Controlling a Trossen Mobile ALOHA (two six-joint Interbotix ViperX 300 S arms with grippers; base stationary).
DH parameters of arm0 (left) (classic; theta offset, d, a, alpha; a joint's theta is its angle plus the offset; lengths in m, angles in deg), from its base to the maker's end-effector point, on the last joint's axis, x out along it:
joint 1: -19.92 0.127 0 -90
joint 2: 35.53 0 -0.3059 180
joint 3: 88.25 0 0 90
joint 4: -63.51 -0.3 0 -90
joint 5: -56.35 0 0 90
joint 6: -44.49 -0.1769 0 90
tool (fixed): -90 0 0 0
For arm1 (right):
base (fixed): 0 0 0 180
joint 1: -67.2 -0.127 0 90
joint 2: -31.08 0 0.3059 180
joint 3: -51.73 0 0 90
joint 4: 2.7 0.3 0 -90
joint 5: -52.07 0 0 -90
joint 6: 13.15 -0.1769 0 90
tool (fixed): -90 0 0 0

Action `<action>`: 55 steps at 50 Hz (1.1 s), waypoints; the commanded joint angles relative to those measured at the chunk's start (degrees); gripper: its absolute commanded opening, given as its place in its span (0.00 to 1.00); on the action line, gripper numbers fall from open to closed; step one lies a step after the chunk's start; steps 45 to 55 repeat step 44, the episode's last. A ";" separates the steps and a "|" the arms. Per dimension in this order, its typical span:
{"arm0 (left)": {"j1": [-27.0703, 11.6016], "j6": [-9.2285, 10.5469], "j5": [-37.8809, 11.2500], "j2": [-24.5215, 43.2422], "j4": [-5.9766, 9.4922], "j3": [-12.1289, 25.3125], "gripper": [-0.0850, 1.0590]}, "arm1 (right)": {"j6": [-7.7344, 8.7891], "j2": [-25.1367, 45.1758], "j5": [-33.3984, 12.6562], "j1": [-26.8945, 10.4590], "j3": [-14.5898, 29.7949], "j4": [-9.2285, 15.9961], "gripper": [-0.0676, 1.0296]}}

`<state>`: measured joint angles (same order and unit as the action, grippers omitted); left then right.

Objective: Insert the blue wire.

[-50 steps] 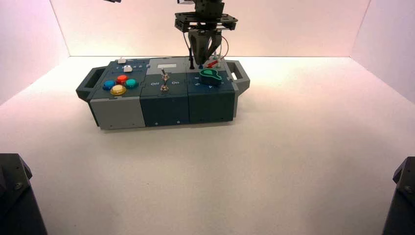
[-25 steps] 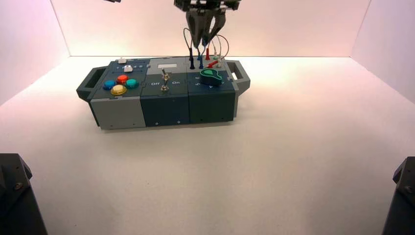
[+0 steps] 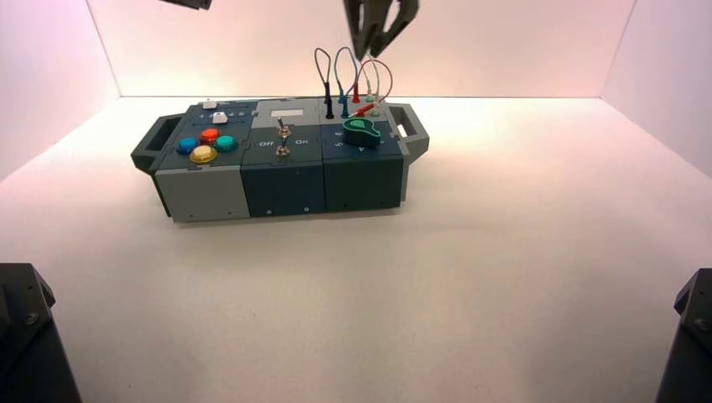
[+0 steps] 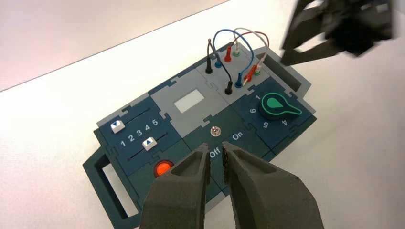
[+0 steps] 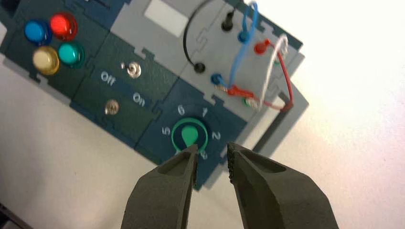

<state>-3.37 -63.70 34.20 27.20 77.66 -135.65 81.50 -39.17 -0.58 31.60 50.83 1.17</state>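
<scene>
Two grippers we can see: the left gripper [image 4: 216, 145], toward the left of the box [image 3: 281, 183], has its fingers slightly apart. Next we find the black wire [image 3: 317, 57], then the blue wire [image 3: 338, 59], arching, both plugs standing in the grey panel [image 4: 212, 90]. Above the wires hangs the right gripper [image 3: 367, 57], fingers apart, empty.

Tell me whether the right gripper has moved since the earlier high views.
Yes: the right gripper has risen away from the box's wires, now above them.
</scene>
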 commanded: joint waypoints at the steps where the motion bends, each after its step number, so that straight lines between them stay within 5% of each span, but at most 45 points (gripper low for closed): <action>1: -0.18 -0.26 1.41 0.26 -0.18 0.26 0.22 | 0.09 -4.83 1.85 -0.09 -2.46 -0.09 0.38; 15: -0.18 -0.26 1.93 1.67 -0.26 0.09 0.22 | 0.18 -10.20 4.39 -0.09 -8.53 -0.18 0.38; 55: -0.09 -0.26 1.93 2.46 -0.53 0.09 0.22 | 0.00 -13.97 5.54 -0.09 -12.30 0.00 0.38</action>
